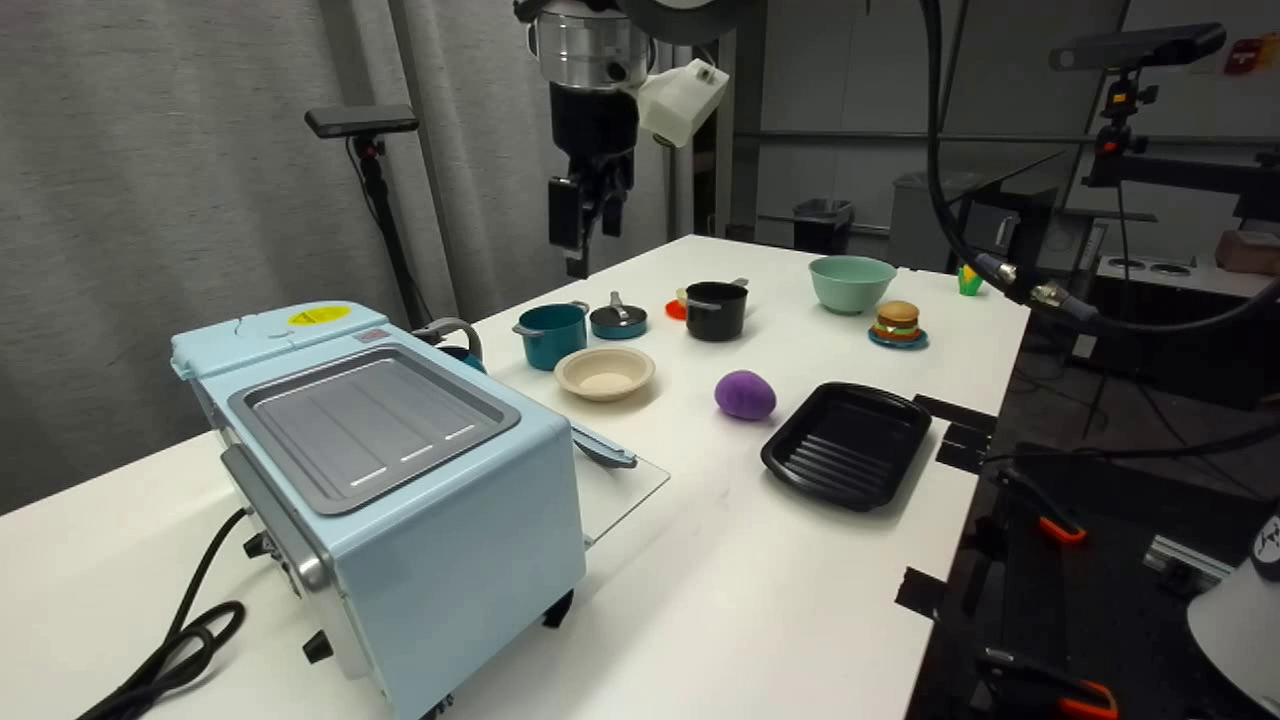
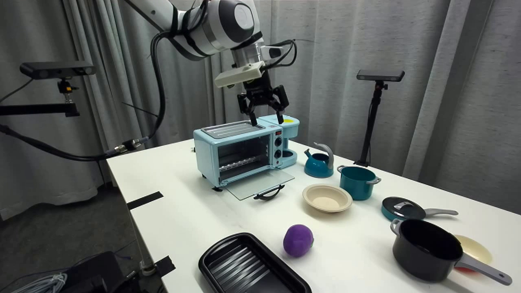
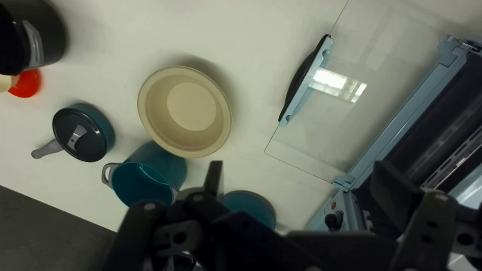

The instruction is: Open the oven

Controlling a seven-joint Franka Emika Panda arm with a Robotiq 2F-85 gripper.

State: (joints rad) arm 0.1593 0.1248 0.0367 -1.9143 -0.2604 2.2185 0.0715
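Note:
The pale-blue oven (image 2: 206,156) stands on the white table, and it also shows in an exterior view from behind (image 1: 470,570). Its glass door (image 2: 260,182) is folded down flat just above the table, leaving the dark inside exposed. The door's black handle (image 2: 269,192) lies at the outer edge. In the wrist view the door glass (image 3: 320,139) and the handle (image 3: 307,81) lie ahead of the fingers. My gripper (image 2: 267,121) is open and empty, with its fingers wide apart. It hangs above the door area and knob side of the oven, touching nothing visible.
A beige bowl (image 2: 327,198) and a teal pot (image 2: 357,185) stand beyond the door. A blue kettle (image 2: 318,165) is beside the oven. A purple toy (image 2: 298,241), a black tray (image 2: 252,268) and a black saucepan (image 2: 425,252) are farther out. A black cord (image 1: 175,655) lies behind the oven.

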